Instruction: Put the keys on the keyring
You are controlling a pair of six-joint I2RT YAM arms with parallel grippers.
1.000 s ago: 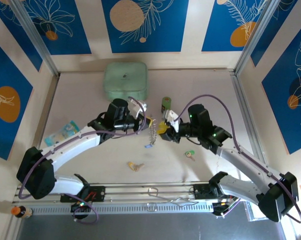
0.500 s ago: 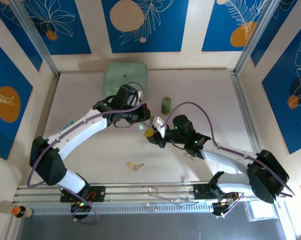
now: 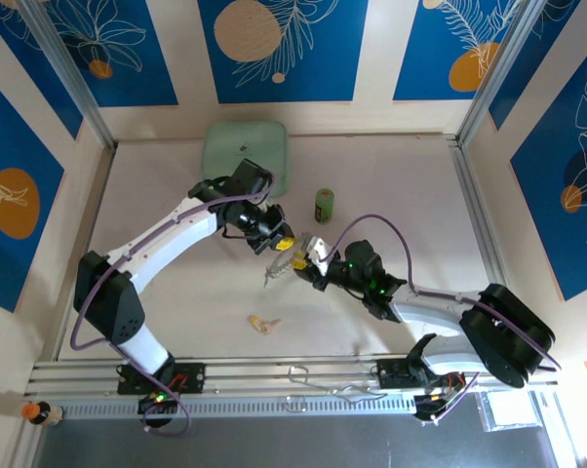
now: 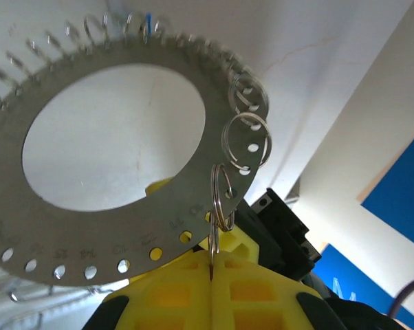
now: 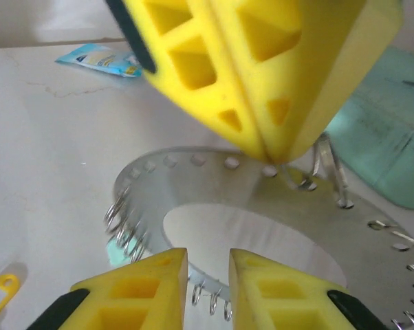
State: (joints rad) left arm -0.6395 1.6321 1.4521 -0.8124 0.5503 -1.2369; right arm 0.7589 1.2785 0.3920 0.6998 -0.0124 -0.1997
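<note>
Left wrist, pincer [image 4: 212,267] gripping keyring [image 4: 90,237], markings [image 4: 144,239] illegible

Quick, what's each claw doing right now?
Left gripper: closed, holding the keyring.
Right gripper: open, empty, at the keyring's edge.

the left gripper [image 3: 286,241] now sits about where it was a second ago, the keyring [image 3: 277,265] still held; the right gripper [image 3: 309,255] is farther left, just beside the ring.
</note>
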